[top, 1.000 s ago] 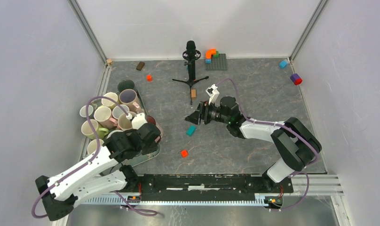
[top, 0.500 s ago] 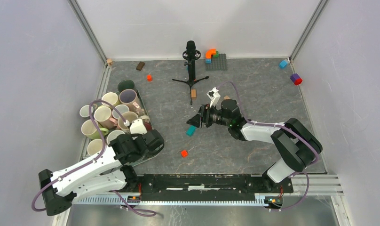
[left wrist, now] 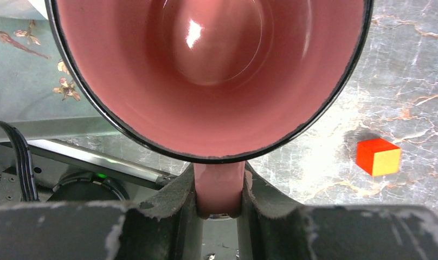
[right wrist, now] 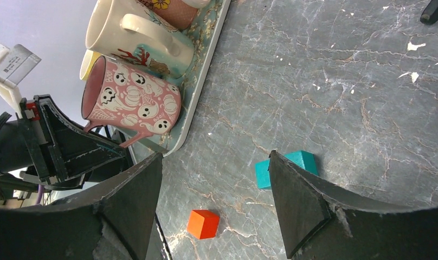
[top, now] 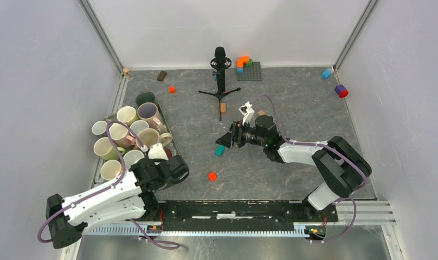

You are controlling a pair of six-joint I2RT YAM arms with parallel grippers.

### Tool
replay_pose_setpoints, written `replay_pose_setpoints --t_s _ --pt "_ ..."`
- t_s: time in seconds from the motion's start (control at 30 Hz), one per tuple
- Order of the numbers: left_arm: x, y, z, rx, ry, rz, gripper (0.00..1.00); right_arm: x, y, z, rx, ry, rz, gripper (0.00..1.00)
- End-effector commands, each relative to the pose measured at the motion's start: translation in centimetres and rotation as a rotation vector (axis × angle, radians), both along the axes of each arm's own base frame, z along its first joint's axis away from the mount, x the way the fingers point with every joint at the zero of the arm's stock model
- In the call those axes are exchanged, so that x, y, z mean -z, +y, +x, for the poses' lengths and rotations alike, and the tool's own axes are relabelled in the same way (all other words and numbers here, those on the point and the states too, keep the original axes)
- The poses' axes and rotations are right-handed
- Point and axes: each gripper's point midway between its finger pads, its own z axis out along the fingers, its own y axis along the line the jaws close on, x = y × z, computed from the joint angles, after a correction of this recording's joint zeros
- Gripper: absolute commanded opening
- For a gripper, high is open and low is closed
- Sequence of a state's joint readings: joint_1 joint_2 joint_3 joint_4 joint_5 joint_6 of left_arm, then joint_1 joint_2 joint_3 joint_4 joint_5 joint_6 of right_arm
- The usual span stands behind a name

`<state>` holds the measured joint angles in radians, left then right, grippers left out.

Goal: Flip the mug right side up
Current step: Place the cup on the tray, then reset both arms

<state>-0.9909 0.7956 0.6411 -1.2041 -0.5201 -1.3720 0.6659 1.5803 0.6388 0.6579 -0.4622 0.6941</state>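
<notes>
Left gripper (left wrist: 219, 189) clamped on the handle of the pink ghost-print mug (right wrist: 133, 105), mug upright at the near right edge of the tray (right wrist: 203, 92), right gripper (right wrist: 214, 157) spread wide, holding nothing, above the table near a teal block (right wrist: 292, 165)

Grey marbled tabletop (top: 292, 103). Landmark: black tripod microphone stand (top: 220, 76), at the far middle.
- Just right of the stand: grey studded plastic baseplate (top: 250, 72).
- Left of it: small orange cube (top: 172, 89), brown block (top: 162, 76), and a tan block (top: 126, 70) in the corner, possibly wood.
- At its near foot: tan rectangular block (top: 223, 107).
- Nearer than that: teal block (top: 220, 150), then red-orange cube (top: 212, 176).
- Far right of the stand: light blue block (top: 327, 73), purple-and-red block (top: 341, 91).
- Near-left of the stand: pale teal floral tray (left wrist: 21, 70).
</notes>
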Motion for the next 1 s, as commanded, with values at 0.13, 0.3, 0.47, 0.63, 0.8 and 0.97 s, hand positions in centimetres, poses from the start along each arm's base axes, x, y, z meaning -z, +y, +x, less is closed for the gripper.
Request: replay_pose_setpoints --t_s 0.13,0.3,0.47,0.63,0.8,0.97 --pt "-0.1 -0.1 0.9 -0.033 -0.058 -0.016 0.16 -1.5 0.1 0.2 -0.001 -0.054 0.037 0.77" --pt "0.4 -0.4 0.4 -0.01 -0.031 -0.032 0.38 -1.3 0.1 0.3 0.004 -0.049 0.036 0.77" --pt "-0.3 -0.9 0.3 0.023 -0.029 -0.058 0.55 -1.4 0.1 0.4 0.008 -0.048 0.035 0.77" --pt "-2.0 -2.0 0.1 0.078 -0.026 -0.109 0.73 -1.7 0.1 0.4 0.008 -0.051 0.03 0.82" --pt "-5.7 -2.5 0.5 0.131 -0.081 -0.155 0.93 -2.6 0.2 0.9 0.012 -0.071 0.009 0.96" --pt "-10.9 -3.2 1.6 0.205 -0.201 -0.21 1.0 -4.4 0.0 1.5 0.037 -0.104 0.0 0.98"
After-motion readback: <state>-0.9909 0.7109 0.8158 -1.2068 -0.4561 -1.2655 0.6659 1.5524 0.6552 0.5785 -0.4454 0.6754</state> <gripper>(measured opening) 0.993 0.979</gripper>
